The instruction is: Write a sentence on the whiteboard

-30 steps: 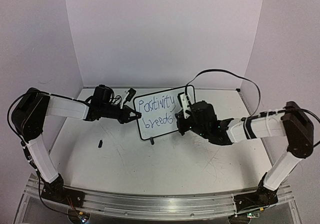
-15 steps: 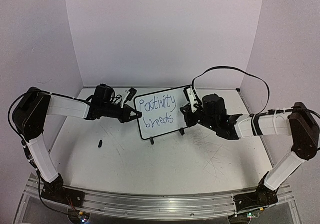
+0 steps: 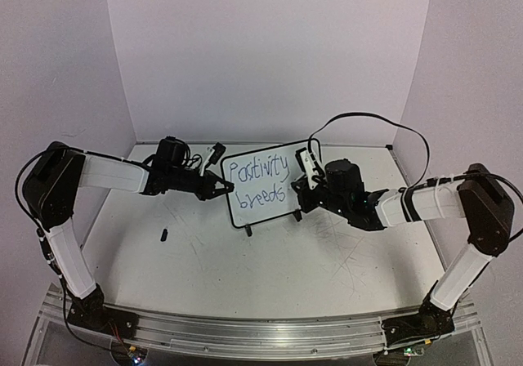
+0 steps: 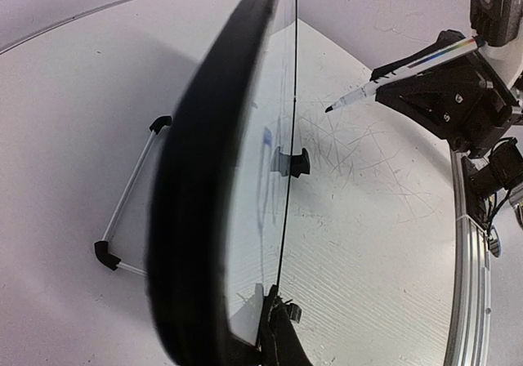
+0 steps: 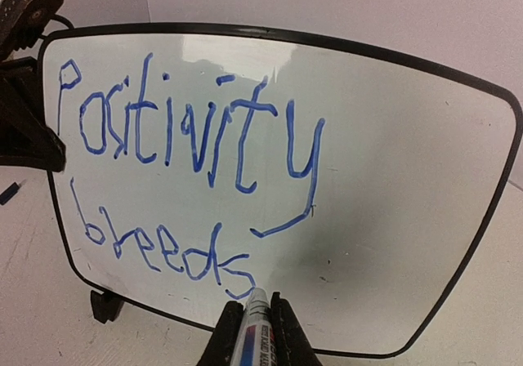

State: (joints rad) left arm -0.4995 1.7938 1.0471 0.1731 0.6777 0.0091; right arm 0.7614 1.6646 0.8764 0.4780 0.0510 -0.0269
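Observation:
The whiteboard point(image 3: 263, 203) stands upright at mid table on two black feet. Blue lettering point(image 3: 257, 170) on it reads "Positivity" and, below, "breeds". My left gripper point(image 3: 222, 188) is shut on the board's left edge; in the left wrist view its fingertips point(image 4: 282, 333) pinch the black frame point(image 4: 212, 178). My right gripper point(image 3: 301, 189) is shut on a marker point(image 3: 304, 160) by the board's right part. In the right wrist view the marker point(image 5: 258, 333) points at the board point(image 5: 392, 178) just after the "s" of "breeds" point(image 5: 163, 247). In the left wrist view the marker's tip point(image 4: 331, 108) stands a little off the board's face.
A small black cap point(image 3: 163, 235) lies on the table left of the board, below the left arm. The board's wire back stand point(image 4: 122, 211) reaches behind it. White walls close the back and sides. A black cable point(image 3: 368, 121) loops above the right arm.
My right gripper pulled the marker back to the right from the board, then came in a little closer again. The lettering is unchanged. The left gripper has kept its hold.

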